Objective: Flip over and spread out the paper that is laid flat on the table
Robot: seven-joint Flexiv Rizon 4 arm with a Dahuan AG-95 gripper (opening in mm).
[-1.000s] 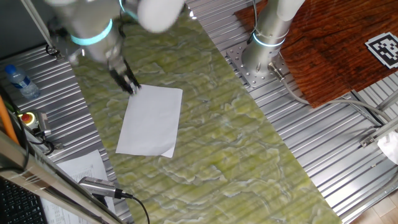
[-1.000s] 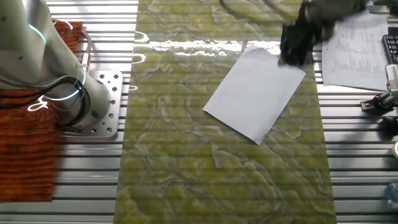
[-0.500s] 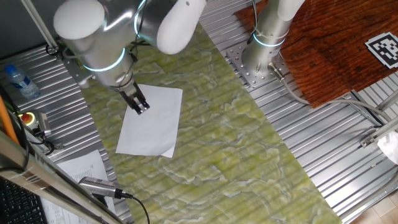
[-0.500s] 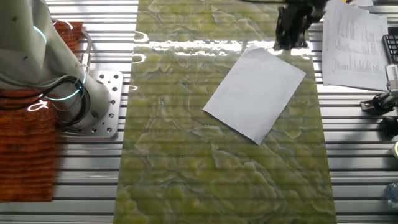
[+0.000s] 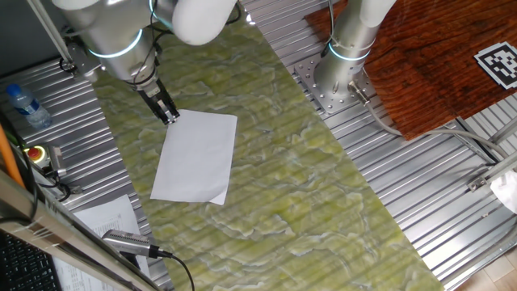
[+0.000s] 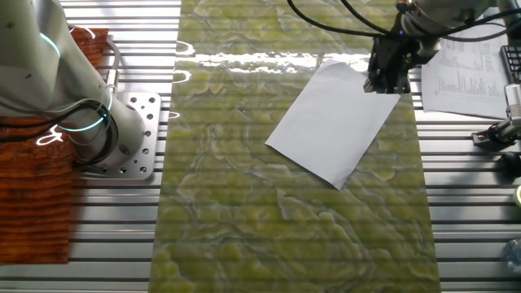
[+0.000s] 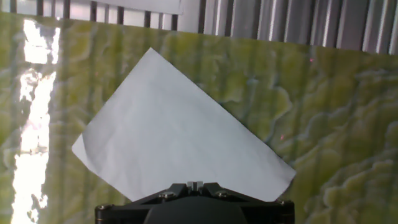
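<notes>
The blank white paper point(image 5: 196, 155) lies flat on the green-yellow mat of the table point(image 5: 307, 186), with one near corner slightly folded. It also shows in the other fixed view point(image 6: 334, 122) and fills the middle of the hand view point(image 7: 174, 134). My gripper point(image 5: 168, 115) stands upright at the paper's far left corner, well above the mat. In the other fixed view the gripper point(image 6: 383, 81) is at the paper's upper right corner. In the hand view the gripper point(image 7: 194, 184) has its jaws together over the paper's near edge, with nothing visibly between them.
A printed sheet point(image 5: 109, 217) lies on the ribbed metal panel beside the mat, also in the other fixed view point(image 6: 464, 57). A water bottle point(image 5: 24, 105) and a silver handheld device point(image 5: 129, 241) lie at the left. A second arm's base point(image 5: 343, 56) and a wood-grain board point(image 5: 436, 56) are at the right.
The gripper moved from the paper's corner inward over the sheet, then back to the corner. The paper has not moved.
</notes>
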